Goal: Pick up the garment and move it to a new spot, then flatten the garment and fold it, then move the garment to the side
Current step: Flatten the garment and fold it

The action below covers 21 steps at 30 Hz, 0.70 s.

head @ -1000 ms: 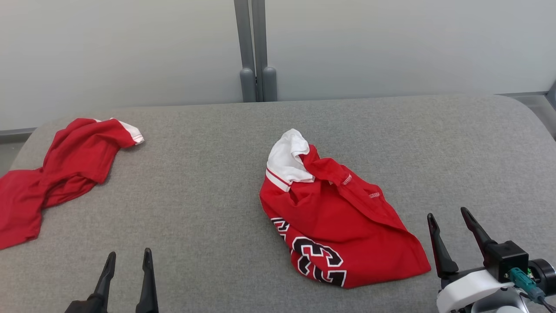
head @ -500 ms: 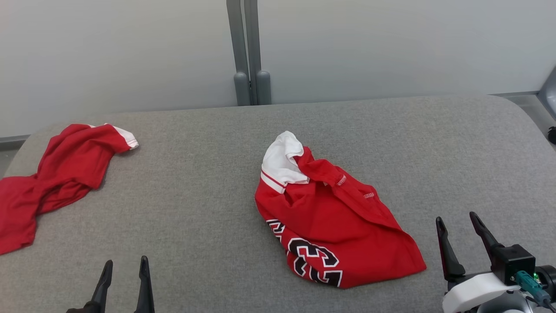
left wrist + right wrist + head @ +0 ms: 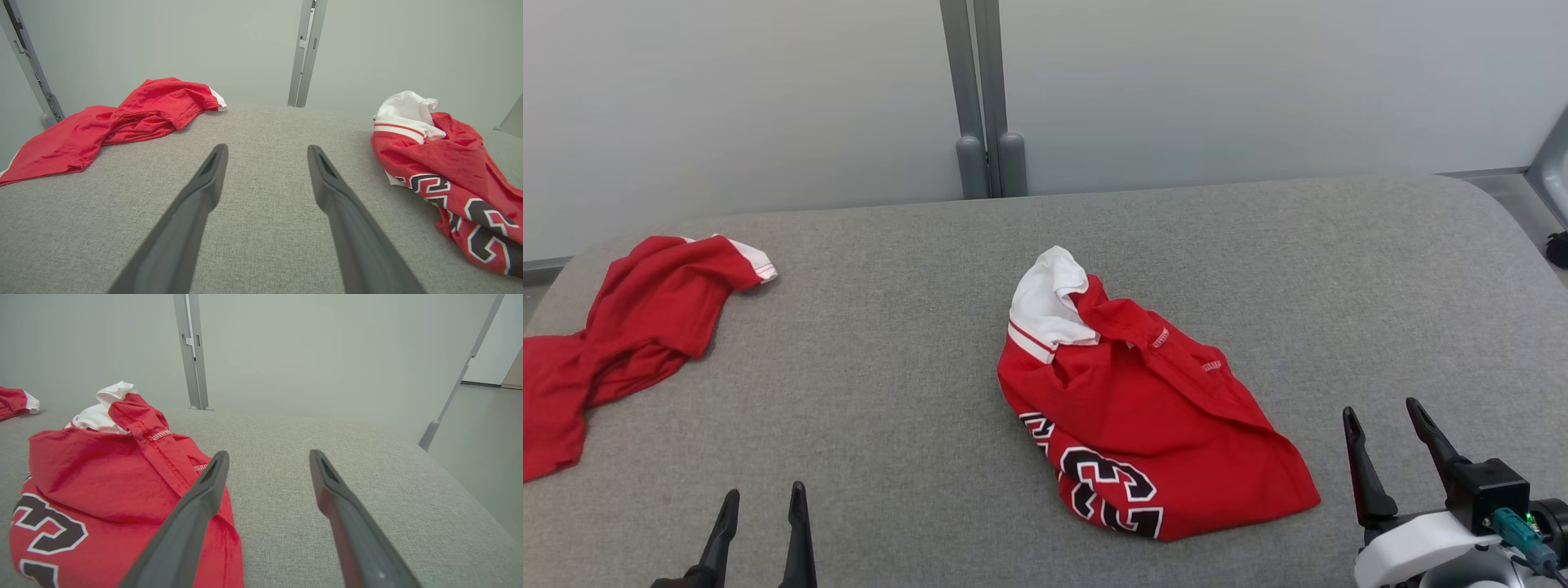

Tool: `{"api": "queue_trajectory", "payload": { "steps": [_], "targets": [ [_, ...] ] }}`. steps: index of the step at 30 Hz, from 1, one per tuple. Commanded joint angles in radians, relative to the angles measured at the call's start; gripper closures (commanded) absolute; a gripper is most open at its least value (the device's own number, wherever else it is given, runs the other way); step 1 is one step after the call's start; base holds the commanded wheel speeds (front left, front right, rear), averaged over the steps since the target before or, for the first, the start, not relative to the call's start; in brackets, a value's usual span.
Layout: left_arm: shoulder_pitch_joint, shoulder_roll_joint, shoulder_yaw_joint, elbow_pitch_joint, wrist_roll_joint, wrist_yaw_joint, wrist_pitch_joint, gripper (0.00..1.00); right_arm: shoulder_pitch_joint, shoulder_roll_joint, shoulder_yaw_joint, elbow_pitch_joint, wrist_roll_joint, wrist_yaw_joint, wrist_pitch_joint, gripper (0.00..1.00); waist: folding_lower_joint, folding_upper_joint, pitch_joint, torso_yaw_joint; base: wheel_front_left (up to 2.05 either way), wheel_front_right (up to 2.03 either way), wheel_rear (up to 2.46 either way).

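A crumpled red garment [image 3: 1168, 416] with a white sleeve and black-and-white numerals lies mid-table, also seen in the left wrist view [image 3: 449, 163] and the right wrist view [image 3: 102, 473]. My right gripper [image 3: 1382, 407] stands open just right of its lower corner, apart from the cloth, with nothing between the fingers [image 3: 269, 453]. My left gripper [image 3: 764, 490] is open near the front edge, well left of the garment, over bare fabric [image 3: 266, 148].
A second red garment [image 3: 629, 335] lies bunched at the table's far left, partly over the edge [image 3: 135, 110]. The grey padded table [image 3: 890, 392] ends in a rounded right corner, with floor beyond. A grey post [image 3: 980, 98] and pale wall panels stand behind.
The whole head picture has shifted slightly left as the camera moved. Neither garment has been disturbed. Both grippers stay open.
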Motion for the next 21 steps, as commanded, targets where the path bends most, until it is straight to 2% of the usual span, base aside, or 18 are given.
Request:
{"api": "queue_trajectory", "payload": {
  "steps": [1, 12, 18, 21],
  "targets": [
    [-0.015, 0.001, 0.002, 0.002, 0.003, -0.006, 0.000, 0.00, -0.006, 0.000, 0.000, 0.000, 0.003, 0.000, 0.000, 0.00, 0.0000, 0.0000, 0.000, 0.000, 0.00, 0.00, 0.00],
    [-0.030, 0.001, -0.001, 0.007, -0.023, -0.006, 0.000, 0.00, -0.014, 0.001, 0.007, -0.001, 0.007, 0.000, 0.000, 0.00, 0.0000, 0.0000, 0.008, -0.006, 0.00, 0.00, 0.00],
    [-0.130, 0.001, -0.095, 0.031, -0.018, -0.006, 0.000, 0.00, -0.030, -0.001, 0.018, -0.009, 0.011, 0.000, 0.000, 0.00, 0.0000, 0.0000, 0.041, -0.020, 0.00, 0.00, 0.00],
    [-0.222, 0.001, -0.181, 0.090, -0.034, -0.007, 0.000, 0.00, -0.043, 0.002, 0.025, -0.012, 0.014, 0.000, 0.000, 0.00, 0.0000, 0.0000, 0.062, -0.036, 0.00, 0.00, 0.00]
  ]
}}
